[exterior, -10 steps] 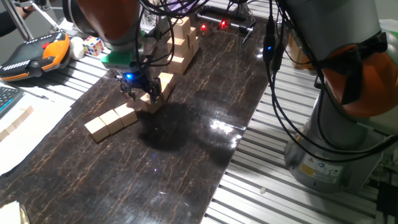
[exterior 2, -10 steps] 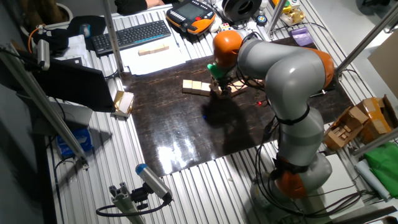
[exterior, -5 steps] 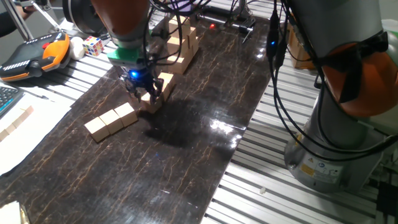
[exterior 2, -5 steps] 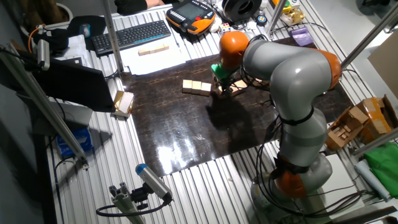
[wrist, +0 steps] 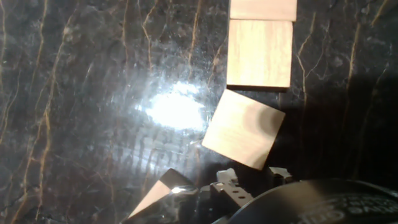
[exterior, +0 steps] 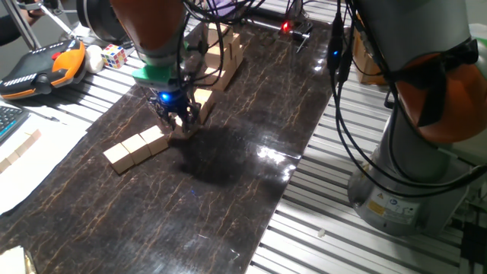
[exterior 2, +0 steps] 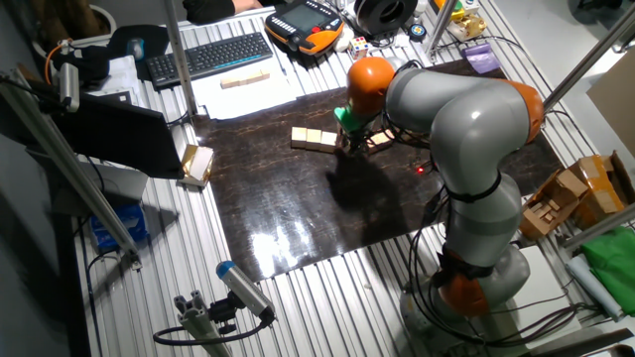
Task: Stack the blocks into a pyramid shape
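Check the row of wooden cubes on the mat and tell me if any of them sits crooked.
One does. In the hand view, the cube nearest the gripper is turned at an angle, one corner pointing toward the squarely set cube next in the row, so it does not line up with the others.

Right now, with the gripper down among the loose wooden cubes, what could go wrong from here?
The light tan wooden cube nearest the gripper lies skewed, one corner close against its squarely set neighbour cube. Closing on it may catch corners, spin it or shove the neighbour. The tall tower of similar wooden cubes stands close behind the gripper, so a careless lift might topple it.
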`<state>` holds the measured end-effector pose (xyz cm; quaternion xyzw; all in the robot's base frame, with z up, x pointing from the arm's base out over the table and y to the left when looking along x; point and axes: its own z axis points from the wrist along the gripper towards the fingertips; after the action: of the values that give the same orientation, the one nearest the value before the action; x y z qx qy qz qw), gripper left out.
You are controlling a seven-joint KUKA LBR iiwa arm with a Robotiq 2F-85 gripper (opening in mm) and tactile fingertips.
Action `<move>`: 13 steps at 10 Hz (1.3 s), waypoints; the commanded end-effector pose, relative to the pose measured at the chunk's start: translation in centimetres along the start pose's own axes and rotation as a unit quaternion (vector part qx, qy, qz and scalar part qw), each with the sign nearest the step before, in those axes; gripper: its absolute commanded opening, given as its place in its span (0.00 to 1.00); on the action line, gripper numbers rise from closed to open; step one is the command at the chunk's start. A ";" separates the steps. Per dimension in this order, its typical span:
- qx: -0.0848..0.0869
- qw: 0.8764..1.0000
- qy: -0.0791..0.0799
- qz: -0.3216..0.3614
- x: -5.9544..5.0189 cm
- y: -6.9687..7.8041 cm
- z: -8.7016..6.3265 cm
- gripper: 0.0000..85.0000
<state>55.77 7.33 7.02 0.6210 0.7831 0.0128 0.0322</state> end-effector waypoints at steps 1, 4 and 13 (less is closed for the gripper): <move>-0.001 1.000 -0.001 0.000 0.1 0.0 0.1 0.38; -0.004 1.000 -0.002 0.004 0.5 -0.4 0.5 0.38; 0.000 0.999 -0.002 -0.039 -1.3 -1.9 1.2 0.38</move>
<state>54.33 5.57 5.72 0.5899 0.8066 0.0109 0.0342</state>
